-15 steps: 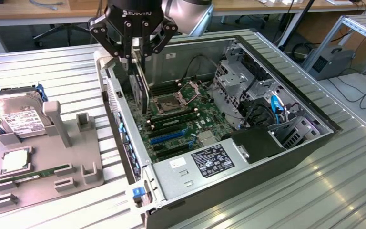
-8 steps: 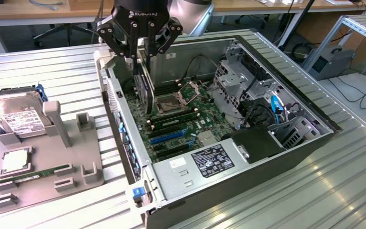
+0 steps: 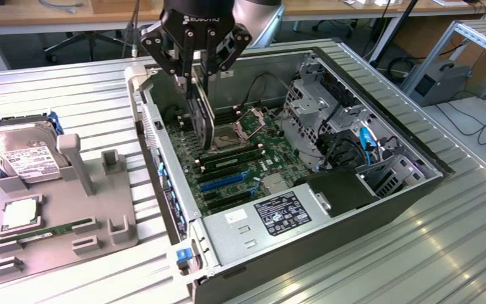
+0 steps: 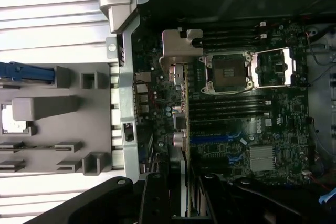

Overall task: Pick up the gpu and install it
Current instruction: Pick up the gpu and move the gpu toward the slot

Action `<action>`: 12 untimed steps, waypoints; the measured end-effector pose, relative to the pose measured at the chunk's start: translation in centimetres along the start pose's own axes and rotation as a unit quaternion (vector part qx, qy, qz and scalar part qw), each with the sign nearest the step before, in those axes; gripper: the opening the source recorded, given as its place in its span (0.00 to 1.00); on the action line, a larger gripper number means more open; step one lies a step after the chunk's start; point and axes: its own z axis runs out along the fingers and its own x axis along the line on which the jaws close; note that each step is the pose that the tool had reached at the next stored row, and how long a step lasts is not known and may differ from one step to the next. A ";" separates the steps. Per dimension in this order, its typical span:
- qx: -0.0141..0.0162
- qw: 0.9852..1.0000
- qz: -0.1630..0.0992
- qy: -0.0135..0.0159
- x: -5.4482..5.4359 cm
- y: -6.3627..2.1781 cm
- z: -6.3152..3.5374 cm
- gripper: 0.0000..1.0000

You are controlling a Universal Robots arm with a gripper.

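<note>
The install step is in hand. The gpu (image 3: 199, 111) hangs on edge inside the open computer case (image 3: 235, 247), above the motherboard (image 3: 252, 155) and near the case's rear wall; it does not look seated yet. The gripper (image 3: 199, 71) has its fingers (image 3: 178, 68) partly closed, clamping the card's upper edge between them. Seating it likely calls for lining the card's lower edge up with a slot and its pale bracket (image 4: 181, 51) with the case's rear wall.
</note>
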 end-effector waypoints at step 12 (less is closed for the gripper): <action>0.000 1.000 0.000 0.000 -2.3 0.17 0.23 0.27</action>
